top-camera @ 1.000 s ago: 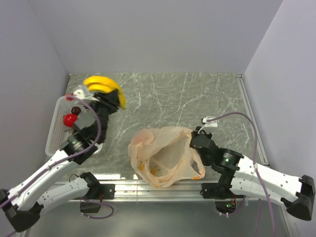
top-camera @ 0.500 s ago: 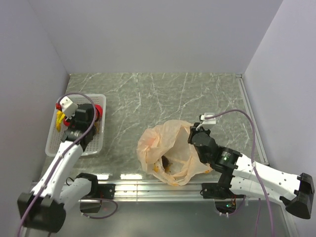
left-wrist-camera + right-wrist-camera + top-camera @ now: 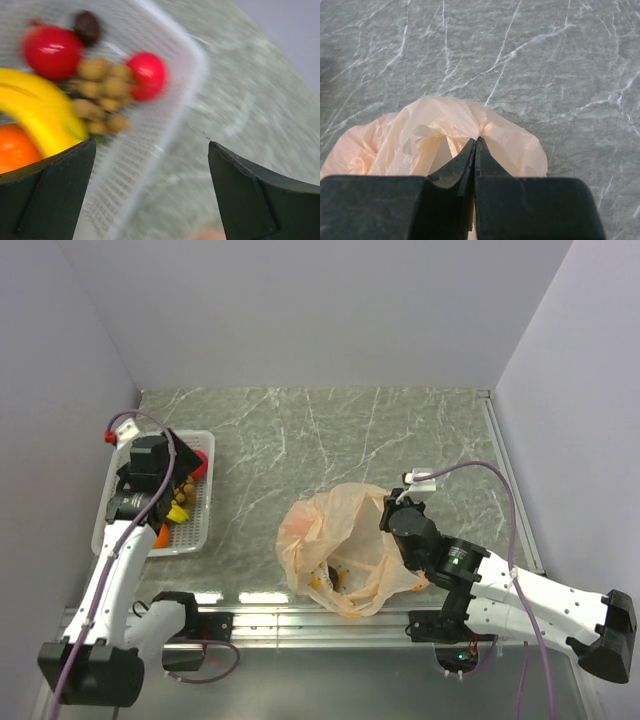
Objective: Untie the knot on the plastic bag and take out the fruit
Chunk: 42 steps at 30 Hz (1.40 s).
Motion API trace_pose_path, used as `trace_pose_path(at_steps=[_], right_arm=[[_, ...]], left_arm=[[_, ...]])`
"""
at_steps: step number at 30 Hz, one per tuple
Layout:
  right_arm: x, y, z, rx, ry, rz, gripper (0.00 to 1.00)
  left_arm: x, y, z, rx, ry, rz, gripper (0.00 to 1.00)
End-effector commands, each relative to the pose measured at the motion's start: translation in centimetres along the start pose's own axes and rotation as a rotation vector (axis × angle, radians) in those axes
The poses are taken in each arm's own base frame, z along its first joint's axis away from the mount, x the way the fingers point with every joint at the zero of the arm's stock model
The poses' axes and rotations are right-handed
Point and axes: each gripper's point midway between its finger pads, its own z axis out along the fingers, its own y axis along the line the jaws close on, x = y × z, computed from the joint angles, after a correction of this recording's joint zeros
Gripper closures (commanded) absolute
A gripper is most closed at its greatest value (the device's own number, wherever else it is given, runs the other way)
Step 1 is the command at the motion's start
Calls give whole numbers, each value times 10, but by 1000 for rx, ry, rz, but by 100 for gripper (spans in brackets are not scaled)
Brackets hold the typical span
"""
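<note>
1. Two arms stood at the near edge. The left gripper [image 3: 150,150] hung over the basket, jaws spread wide with nothing between them.
2. The right gripper [image 3: 475,145] was pinched tight on the rim of the one plastic bag [image 3: 340,530], which lay open-mouthed near the table's front edge.
3. In the single white basket [image 3: 195,55] I counted two red fruit [image 3: 51,46], one dark round fruit [image 3: 87,27], one tan cluster [image 3: 100,90], two yellow bananas [image 3: 40,110] and one orange [image 3: 15,147].
4. The tabletop [image 3: 400,430] was green marble with white veins, and plain pale walls [image 3: 300,310] closed it in on three sides.
</note>
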Motion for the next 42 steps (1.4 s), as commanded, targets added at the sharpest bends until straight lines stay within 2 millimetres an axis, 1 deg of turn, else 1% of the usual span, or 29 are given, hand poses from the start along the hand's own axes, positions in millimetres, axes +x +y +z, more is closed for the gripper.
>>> trace_pose_path(at_steps=[1, 2, 4, 5, 7, 8, 9, 10, 11, 13, 14, 15, 16, 17, 18, 19, 21, 22, 23, 26, 29, 30, 31, 33, 35, 37, 38, 40, 42], right_arm=[[-17, 8, 1, -5, -37, 18, 100], [-16, 8, 2, -3, -34, 15, 100], [-14, 9, 4, 1, -28, 3, 100], [-14, 10, 4, 1, -28, 6, 100], [-12, 10, 5, 6, -20, 1, 100], [-9, 9, 5, 14, -13, -6, 100], [-9, 8, 5, 18, -11, -8, 100], [-9, 8, 6, 20, -8, -7, 100], [-7, 8, 6, 22, -4, -11, 100], [-6, 8, 6, 24, 1, -13, 100], [-5, 7, 6, 26, 4, -14, 100], [-4, 6, 6, 31, 3, -10, 100], [-5, 5, 5, 31, 3, -7, 100], [-3, 3, 5, 38, 6, -11, 100], [-3, 2, 5, 41, 5, -6, 100], [-4, 1, 4, 41, 2, 0, 100], [-3, -3, 2, 51, 4, -3, 100], [-4, -5, 1, 54, 0, 3, 100], [-4, -6, 0, 56, 0, 5, 100], [-4, -10, -1, 60, -5, 14, 100], [-3, -10, -2, 59, -7, 16, 100], [-4, -10, -2, 58, -8, 17, 100], [-3, -10, -1, 61, -6, 10, 100], [-4, -11, -1, 69, -5, 11, 100], [-3, -11, -1, 74, -1, 10, 100], [-2, -14, -2, 84, -1, 7, 100], [-1, -15, -2, 87, 0, 9, 100], [-1, -16, -2, 88, -2, 13, 100], [-2, -15, -3, 84, -4, 24, 100]], left_arm=[[8, -59, -48, 265, 84, 74, 2], [25, -81, -68, 352, 131, 96, 3], [42, -108, -97, 474, 181, 110, 7], [67, -129, -125, 576, 255, 126, 9], [93, -150, -154, 685, 335, 131, 14], [118, -163, -189, 779, 413, 153, 17], [134, -171, -204, 816, 449, 172, 20], [141, -181, -220, 850, 451, 162, 26], [166, -185, -257, 937, 513, 227, 27], [193, -199, -284, 980, 543, 300, 30], [213, -197, -310, 1028, 581, 362, 30], [233, -204, -318, 1025, 595, 413, 31], [245, -205, -325, 1029, 604, 450, 34], [260, -199, -329, 1015, 622, 507, 35], [278, -201, -327, 983, 626, 551, 37], [286, -199, -326, 965, 630, 570, 40], [301, -192, -312, 895, 619, 600, 43], [303, -189, -307, 871, 614, 595, 48], [307, -183, -297, 832, 600, 586, 50], [316, -171, -280, 779, 599, 591, 51], [337, -161, -261, 721, 651, 615, 48], [350, -151, -251, 690, 670, 647, 47], [356, -147, -246, 670, 691, 653, 47], [360, -139, -229, 608, 679, 670, 47], [351, -131, -209, 539, 625, 681, 46], [340, -126, -196, 496, 586, 676, 45], [335, -118, -184, 452, 580, 679, 44], [326, -114, -178, 434, 581, 647, 41], [324, -106, -176, 435, 601, 627, 39]])
